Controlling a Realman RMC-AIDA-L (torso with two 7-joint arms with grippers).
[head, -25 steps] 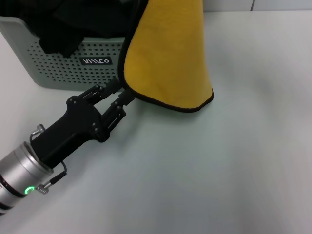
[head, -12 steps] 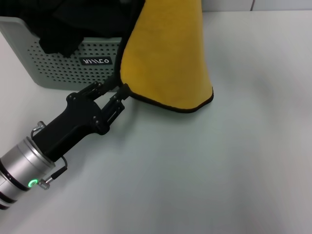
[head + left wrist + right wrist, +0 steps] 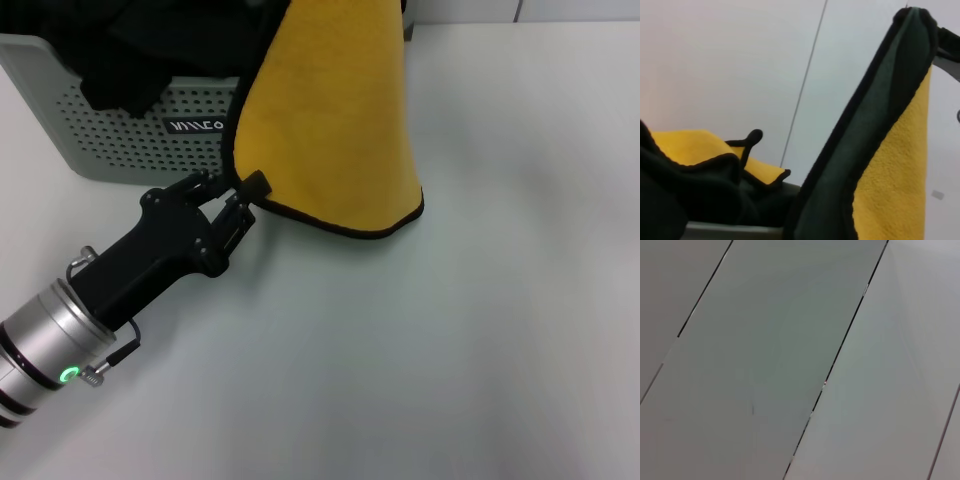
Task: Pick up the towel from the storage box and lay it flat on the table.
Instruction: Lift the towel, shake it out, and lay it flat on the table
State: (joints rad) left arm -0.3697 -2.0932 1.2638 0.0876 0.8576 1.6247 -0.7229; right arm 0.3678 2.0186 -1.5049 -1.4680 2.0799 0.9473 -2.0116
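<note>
The towel [image 3: 330, 120] hangs down from above the head view's top edge, yellow face towards me, black edging along its bottom just above the table [image 3: 450, 330]. My right gripper holds its top. My left gripper [image 3: 245, 188] is at the towel's lower left corner, its fingers closing on the black edging. The left wrist view shows the towel [image 3: 890, 165] close up, with its grey-green face and yellow face. The storage box [image 3: 120, 140] stands at the far left, behind the gripper. My right gripper is in view only at the left wrist view's upper right edge.
Black fabric [image 3: 130, 60] spills over the storage box's front rim. In the left wrist view, another yellow cloth with black edging [image 3: 685, 145] lies in the box on the black fabric [image 3: 685, 195]. The right wrist view shows only wall panels.
My left gripper's fingers were open beside the towel's lower left corner and are now closing on it. The towel's lower edge has shifted left and slightly down.
</note>
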